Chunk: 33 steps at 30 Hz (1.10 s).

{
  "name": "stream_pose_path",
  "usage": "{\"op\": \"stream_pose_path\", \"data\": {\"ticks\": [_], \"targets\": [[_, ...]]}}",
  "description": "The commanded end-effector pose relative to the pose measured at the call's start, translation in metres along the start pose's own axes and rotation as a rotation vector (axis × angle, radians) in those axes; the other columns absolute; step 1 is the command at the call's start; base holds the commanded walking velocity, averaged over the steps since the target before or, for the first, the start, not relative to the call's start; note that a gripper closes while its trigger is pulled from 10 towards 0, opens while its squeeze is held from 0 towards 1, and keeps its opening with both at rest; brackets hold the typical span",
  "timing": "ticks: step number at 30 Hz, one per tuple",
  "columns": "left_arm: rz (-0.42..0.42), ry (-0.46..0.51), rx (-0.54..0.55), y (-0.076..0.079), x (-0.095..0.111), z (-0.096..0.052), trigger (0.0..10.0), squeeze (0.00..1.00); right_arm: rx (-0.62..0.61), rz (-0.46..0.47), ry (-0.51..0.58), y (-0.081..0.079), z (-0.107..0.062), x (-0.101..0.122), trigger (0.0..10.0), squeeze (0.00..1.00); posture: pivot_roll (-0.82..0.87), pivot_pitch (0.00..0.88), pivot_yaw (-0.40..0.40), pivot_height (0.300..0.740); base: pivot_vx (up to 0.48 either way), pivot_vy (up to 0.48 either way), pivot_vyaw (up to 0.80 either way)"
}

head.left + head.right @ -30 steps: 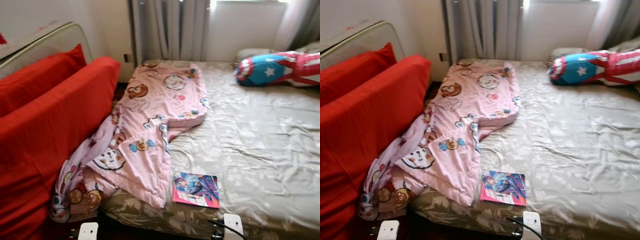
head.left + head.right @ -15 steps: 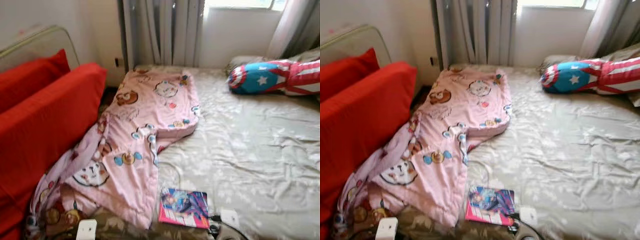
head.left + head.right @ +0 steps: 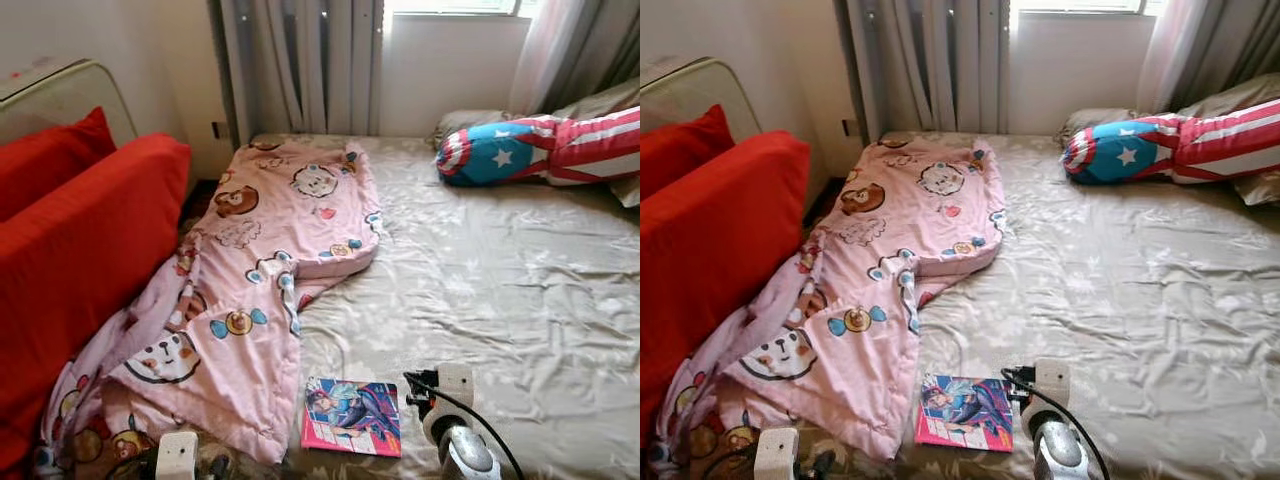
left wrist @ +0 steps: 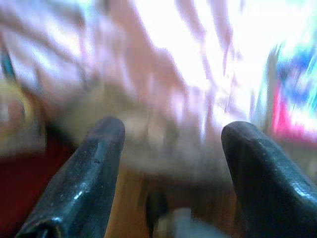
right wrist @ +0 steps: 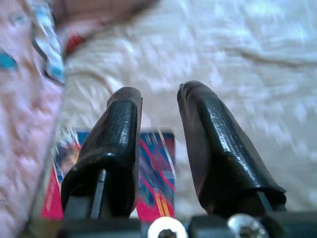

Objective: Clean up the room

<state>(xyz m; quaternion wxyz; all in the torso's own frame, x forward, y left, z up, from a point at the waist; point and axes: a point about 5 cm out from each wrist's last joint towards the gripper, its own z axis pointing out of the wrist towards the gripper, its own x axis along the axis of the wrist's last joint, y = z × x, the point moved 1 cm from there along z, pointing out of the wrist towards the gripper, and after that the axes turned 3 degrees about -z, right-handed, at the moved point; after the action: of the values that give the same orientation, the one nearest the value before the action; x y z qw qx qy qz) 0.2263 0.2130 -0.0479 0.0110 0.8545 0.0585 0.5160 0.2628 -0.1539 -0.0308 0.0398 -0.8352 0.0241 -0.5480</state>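
Both eye views look forward and down from the robot's head at the foot of a bed [image 3: 500, 270], taking in the same pink cartoon blanket [image 3: 270, 270], comic book [image 3: 352, 416] and window curtains [image 3: 300, 60] at the far end. The right eye sees it all set slightly further left. The left wrist view sits very close to the blanket's [image 4: 188, 54] hanging edge, blurred. The right wrist view looks along its black fingers [image 5: 114, 144], near above the comic book [image 5: 153, 173] on the sheet.

Book [image 3: 352, 417] on bed [image 3: 520, 280] — right of blanket [image 3: 260, 290]
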Motion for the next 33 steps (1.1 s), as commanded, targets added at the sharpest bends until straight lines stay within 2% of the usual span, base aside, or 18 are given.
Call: {"op": "stream_pose_path", "data": {"ticks": [1, 3, 6, 9, 17, 25, 27, 33], "targets": [[0.02, 0.222, -0.041, 0.009, 0.056, 0.016, 10.0, 0.0, 0.011, 0.006, 0.051, -0.003, -0.001, 0.004, 10.0, 0.0, 0.01, 0.0, -0.006, 0.74, 0.0, 0.0, 0.0], [0.005, 0.276, -0.047, 0.012, 0.064, 0.014, 10.0, 0.0, 0.015, -0.002, 0.041, -0.003, -0.002, 0.002, 10.0, 0.0, 0.01, 0.0, -0.009, 0.74, 0.0, 0.0, 0.0], [-0.009, 0.289, -0.043, 0.014, 0.065, 0.013, 10.0, 0.0, 0.016, -0.003, 0.037, -0.002, -0.003, 0.001, 10.0, 0.0, 0.01, 0.0, -0.011, 0.73, 0.0, 0.0, 0.0], [-0.022, 0.293, -0.033, 0.014, 0.064, 0.013, 10.0, 0.0, 0.011, -0.021, 0.034, 0.0, -0.005, -0.001, 10.0, 0.0, 0.01, 0.0, -0.009, 0.715, 0.0, 0.0, 0.0], [-0.03, 0.293, -0.027, 0.014, 0.069, 0.012, 10.0, 0.0, 0.025, 0.001, 0.09, -0.003, -0.006, 0.005, 10.0, 0.0, 0.0, 0.0, -0.002, 0.715, 0.0, 0.0, 0.0], [-0.032, 0.284, -0.025, 0.014, 0.067, 0.011, 10.0, 0.0, 0.02, -0.048, 0.026, -0.002, -0.006, -0.003, 10.0, 0.0, 0.0, 0.0, -0.005, 0.705, 0.0, 0.0, 0.0], [-0.035, 0.282, -0.025, 0.016, 0.067, 0.011, 10.0, 0.0, 0.019, -0.046, 0.055, 0.001, -0.007, -0.001, 10.0, 0.0, 0.0, 0.0, -0.007, 0.69, 0.0, 0.0, 0.0], [-0.043, 0.288, -0.026, 0.019, 0.067, 0.011, 10.0, 0.0, 0.015, -0.043, 0.076, 0.004, -0.006, 0.004, 10.0, 0.0, 0.01, 0.0, -0.021, 0.69, 0.0, 0.0, 0.0]]}}
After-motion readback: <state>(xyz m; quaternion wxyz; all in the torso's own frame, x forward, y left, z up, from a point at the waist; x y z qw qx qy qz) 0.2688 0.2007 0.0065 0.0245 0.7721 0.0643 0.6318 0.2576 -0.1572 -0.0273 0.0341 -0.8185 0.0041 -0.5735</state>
